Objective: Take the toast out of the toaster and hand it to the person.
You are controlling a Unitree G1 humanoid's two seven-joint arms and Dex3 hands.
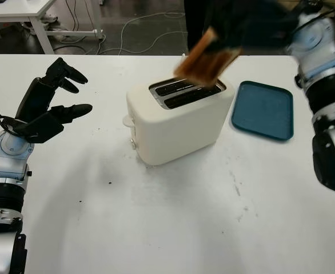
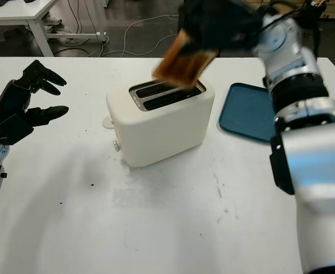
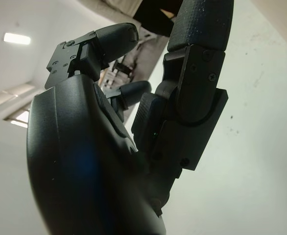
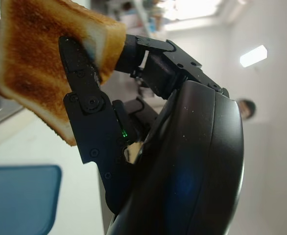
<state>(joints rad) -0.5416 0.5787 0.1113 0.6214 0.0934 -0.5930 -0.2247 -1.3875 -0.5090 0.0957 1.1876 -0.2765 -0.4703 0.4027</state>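
The right robot hand [image 1: 253, 28] grips the toast [image 1: 206, 59] above the toaster [image 1: 176, 120], fingers pinching 1 edge of the slice. The toast hangs tilted, its long axis slanting down toward the slots, clear of them. Both of the toaster's 2 slots look dark; their contents cannot be told. The blue tray [image 1: 263, 109] sits beside the toaster toward the table's [image 1: 173, 222] right edge. The left robot hand [image 1: 47, 108] hovers open near the left edge.

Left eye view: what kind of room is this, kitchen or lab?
Probably a lab or workshop: loose cables on the dark floor, another white desk behind, and a cream two-slot toaster staged on a plain white table.
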